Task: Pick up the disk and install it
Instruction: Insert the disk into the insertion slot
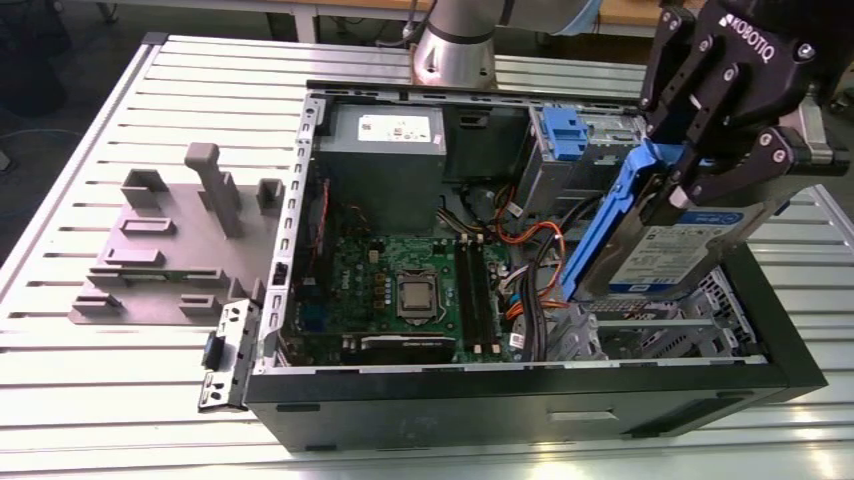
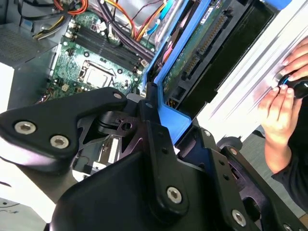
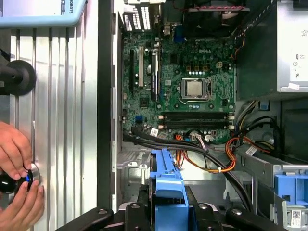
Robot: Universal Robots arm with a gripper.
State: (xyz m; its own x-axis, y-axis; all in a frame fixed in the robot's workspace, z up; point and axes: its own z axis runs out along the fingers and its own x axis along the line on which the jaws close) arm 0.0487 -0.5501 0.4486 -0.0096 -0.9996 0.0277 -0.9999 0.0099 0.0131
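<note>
The disk [image 1: 687, 250] is at the right of the exterior view, clamped in my tool [image 1: 694, 195], whose black fingers are closed on its upper end. It stands on edge and tilted, with its label facing the camera and its blue carrier rail [image 1: 601, 225] running down the side toward the view's left. Its lower end hangs over the bare metal bay [image 1: 654, 335] at the lower right of the open computer case [image 1: 534, 395]; I cannot tell whether the two touch. In the first wrist view I see the rail [image 3: 167, 185] coming out from between the tool's [image 3: 166, 214] links and pointing into the case. In the second wrist view the disk's green circuit side [image 2: 202, 43] shows beyond the tool [image 2: 154, 120]. The case lies on its side on the slatted counter [image 1: 107, 390]. Its motherboard [image 1: 400, 280] is in the middle of the exterior view, and the grey power-supply box [image 1: 387, 150] is above it. A drive cage holding another blue carrier [image 1: 567, 140] is just left of the held disk. The grey slotted stand [image 1: 174, 240] sits on the counter at the left of that view, well apart from the case. In both wrist views a person's hands [image 3: 17, 154] [image 2: 279, 108] rest on the counter outside the case wall, around a small dark knob with a blue glow.
</note>
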